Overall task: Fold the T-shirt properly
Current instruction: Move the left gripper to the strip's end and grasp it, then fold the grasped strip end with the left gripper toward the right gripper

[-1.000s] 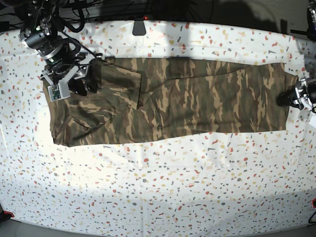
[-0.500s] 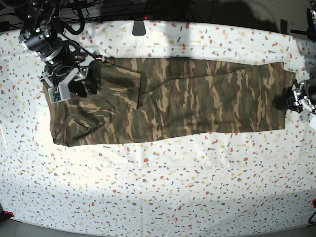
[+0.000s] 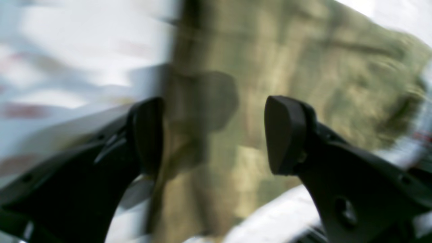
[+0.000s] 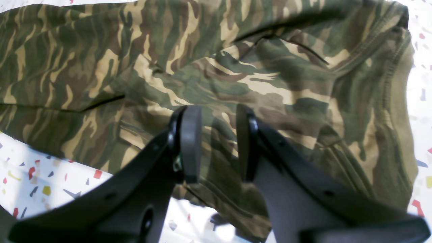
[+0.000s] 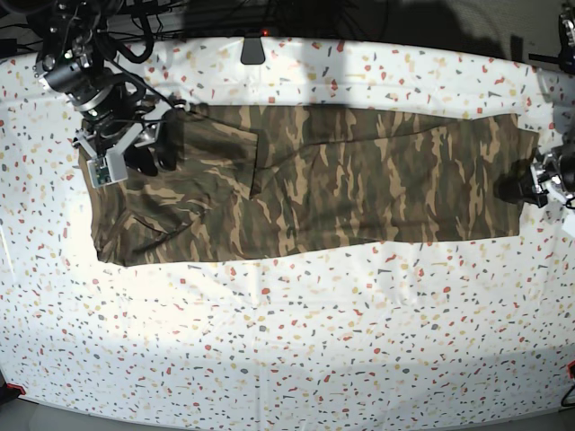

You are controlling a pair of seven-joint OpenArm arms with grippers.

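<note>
Camouflage T-shirt (image 5: pixel 314 180) lying flat lengthwise across the speckled table (image 5: pixel 287 341), left gripper (image 3: pixel 214 135) at the shirt's far edge, jaws wide apart, holding nothing, right gripper (image 4: pixel 214 143) over the collar end, jaws partly parted, grip on cloth not discernible.

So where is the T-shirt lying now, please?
In the base view the T-shirt lies flat across the upper half of the speckled table, between the right gripper and the left gripper.
</note>
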